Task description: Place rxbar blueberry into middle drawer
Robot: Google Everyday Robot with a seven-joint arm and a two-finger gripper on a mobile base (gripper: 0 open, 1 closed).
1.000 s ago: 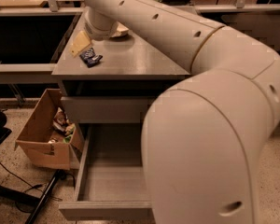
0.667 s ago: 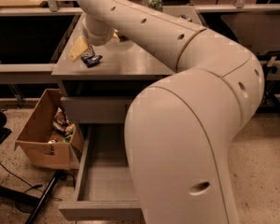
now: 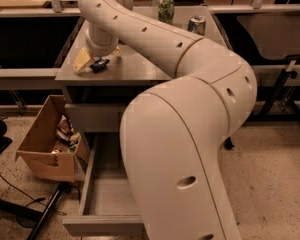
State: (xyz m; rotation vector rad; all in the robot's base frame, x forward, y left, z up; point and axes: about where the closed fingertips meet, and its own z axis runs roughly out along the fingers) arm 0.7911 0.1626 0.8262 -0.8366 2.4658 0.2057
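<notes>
The gripper (image 3: 93,58) is at the far left of the table (image 3: 140,70), right by the small blue bar (image 3: 99,64); I cannot tell if it holds the bar yet; best to grab it tight, lift straight up, then bring it down into the open drawer (image 3: 108,200) near us.

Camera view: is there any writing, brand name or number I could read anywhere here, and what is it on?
No text here can be read.
rxbar blueberry, by the gripper at the left of the cabinet top: markings too blurred.
Green can: label too blurred.
Silver-blue can: label too blurred.
Wrappers in the cardboard box: too small.
</notes>
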